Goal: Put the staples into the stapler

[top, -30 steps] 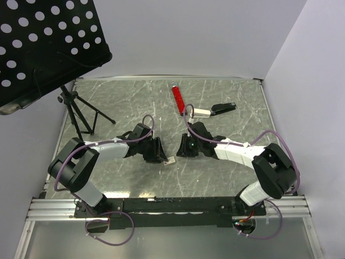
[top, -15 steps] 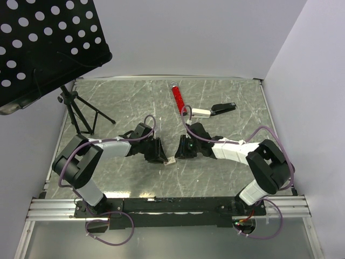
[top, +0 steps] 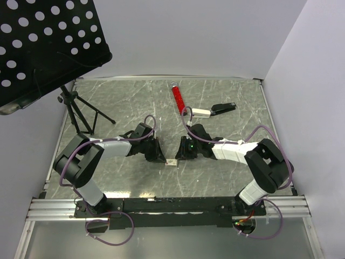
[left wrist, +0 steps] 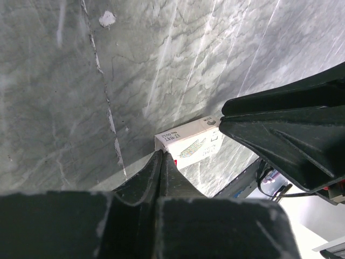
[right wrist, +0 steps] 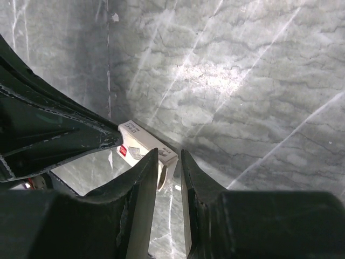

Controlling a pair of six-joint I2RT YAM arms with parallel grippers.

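Observation:
The black stapler (top: 223, 108) lies at the back right, far from both grippers. No silver staple strip shows in any view. A small beige box piece with a red mark (top: 172, 161) lies on the table between the grippers. My left gripper (top: 161, 157) is shut and empty, and its tip (left wrist: 161, 155) touches the box's (left wrist: 188, 143) near edge. My right gripper (top: 180, 155) is open by a narrow gap. Its fingertips (right wrist: 170, 156) are at one end of the box (right wrist: 141, 142), and whether they touch it is unclear.
A red tube with a clear tip (top: 177, 98) lies at the back centre. A small white piece (top: 201, 113) sits against the stapler's left end. A black tripod (top: 75, 110) and a perforated black stand (top: 43, 43) are at the back left.
My right gripper has moved a little left, closer to the box. My left gripper has stayed at the box's other side. The box has barely shifted.

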